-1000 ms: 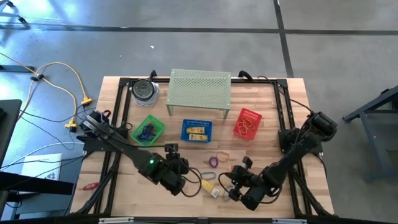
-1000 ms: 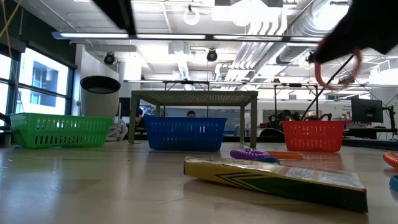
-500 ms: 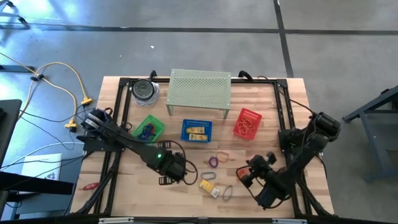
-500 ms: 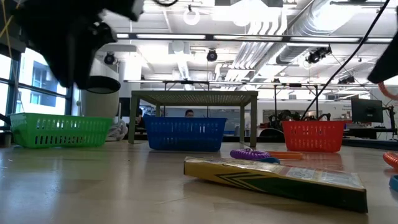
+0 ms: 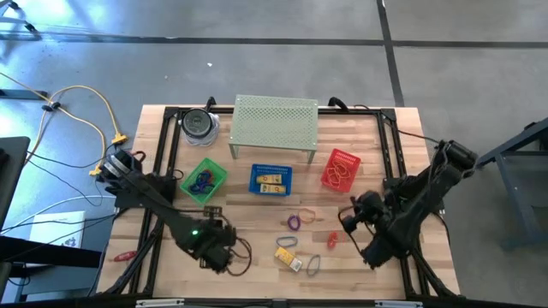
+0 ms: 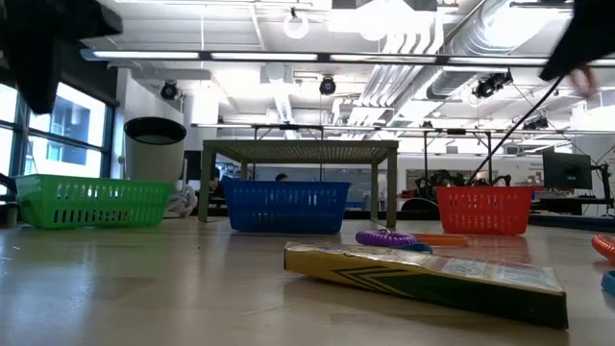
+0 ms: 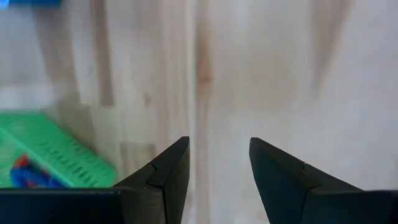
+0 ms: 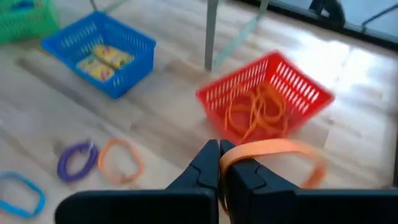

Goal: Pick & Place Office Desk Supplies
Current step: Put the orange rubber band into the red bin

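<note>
Now the right gripper [image 8: 219,163], jaws clamped on an orange band [image 8: 273,152], carries it toward the red basket [image 8: 267,102] at twelve o'clock, needing a release above it; left jaws gape empty.

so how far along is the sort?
Done: orange bands in the red basket, yellow packs in the blue basket, loops in the green basket.
In hand: right claw shut on an orange band.
Left: loose items mid-table, including a purple loop. Left claw open, empty.
</note>
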Tool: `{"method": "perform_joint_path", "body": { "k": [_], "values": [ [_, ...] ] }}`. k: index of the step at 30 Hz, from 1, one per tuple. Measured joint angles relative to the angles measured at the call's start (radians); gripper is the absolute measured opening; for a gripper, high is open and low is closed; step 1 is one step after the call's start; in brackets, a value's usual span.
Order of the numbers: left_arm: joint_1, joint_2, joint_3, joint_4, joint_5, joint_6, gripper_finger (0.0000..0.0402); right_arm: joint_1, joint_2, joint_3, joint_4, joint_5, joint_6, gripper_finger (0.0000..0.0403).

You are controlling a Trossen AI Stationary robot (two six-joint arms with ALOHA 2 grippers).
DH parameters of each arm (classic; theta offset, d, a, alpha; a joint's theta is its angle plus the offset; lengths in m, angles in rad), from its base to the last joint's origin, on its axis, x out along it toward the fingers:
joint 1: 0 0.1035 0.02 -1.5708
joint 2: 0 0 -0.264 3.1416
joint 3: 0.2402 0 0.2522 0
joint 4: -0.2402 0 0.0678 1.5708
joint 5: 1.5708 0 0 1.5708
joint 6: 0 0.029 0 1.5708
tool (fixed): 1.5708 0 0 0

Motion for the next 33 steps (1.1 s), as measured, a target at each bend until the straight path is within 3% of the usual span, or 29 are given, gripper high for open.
{"method": "perform_joint_path", "body": {
  "k": [6,10,14,20,26,33],
  "values": [
    [-0.04,-0.07,-0.031,0.165,-0.045,0.227,0.0158,-0.123,-0.128,0.0,0.045,0.087,-0.22,0.0003],
    [0.001,-0.155,-0.11,0.263,-0.04,0.361,0.0158,-0.228,-0.177,0.0,0.091,0.085,-0.383,0.0003],
    [0.098,-0.285,-0.259,0.406,0.022,0.405,0.0158,-0.313,-0.178,0.0,0.135,0.078,-0.504,0.0003],
    [0.205,-0.454,-0.508,0.785,0.111,0.432,0.0158,-0.415,-0.178,-0.04,0.302,0.045,-0.715,0.0003],
    [0.217,-0.471,-0.627,1.036,0.118,0.455,0.0158,-0.506,-0.186,-0.16,0.427,-0.034,-0.757,0.0002],
    [0.193,-0.426,-0.644,1.159,0.115,0.451,0.0158,-0.579,-0.189,-0.314,0.726,-0.13,-0.862,0.0002]
  ]
}}
